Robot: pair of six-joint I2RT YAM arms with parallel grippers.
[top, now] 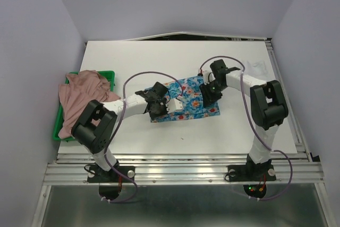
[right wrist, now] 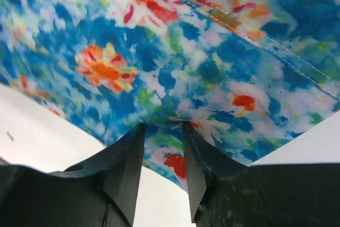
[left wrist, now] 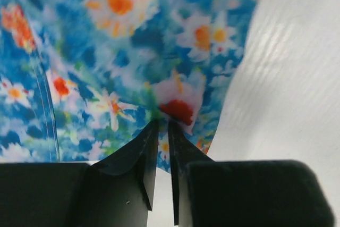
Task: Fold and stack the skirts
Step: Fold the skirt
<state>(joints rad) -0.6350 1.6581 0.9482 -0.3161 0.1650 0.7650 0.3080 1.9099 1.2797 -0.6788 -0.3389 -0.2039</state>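
Note:
The blue flowered skirt [top: 187, 95] lies in the middle of the table. My left gripper [top: 171, 104] is at its near-left edge and, in the left wrist view, the gripper [left wrist: 161, 124] is shut on that edge of the skirt [left wrist: 133, 51], with only a thin gap between the jaws. My right gripper [top: 207, 98] is at the skirt's right side; in the right wrist view the gripper [right wrist: 163, 126] is over the skirt [right wrist: 175, 51] with parted jaws, holding nothing. The dusty-pink skirt [top: 82, 94] is heaped at the left. The white skirt [top: 258, 68] lies at the far right.
The pink skirt covers most of a green tray [top: 108, 74] at the table's left edge. Purple cables loop over both arms. White walls close in the table on the left, back and right.

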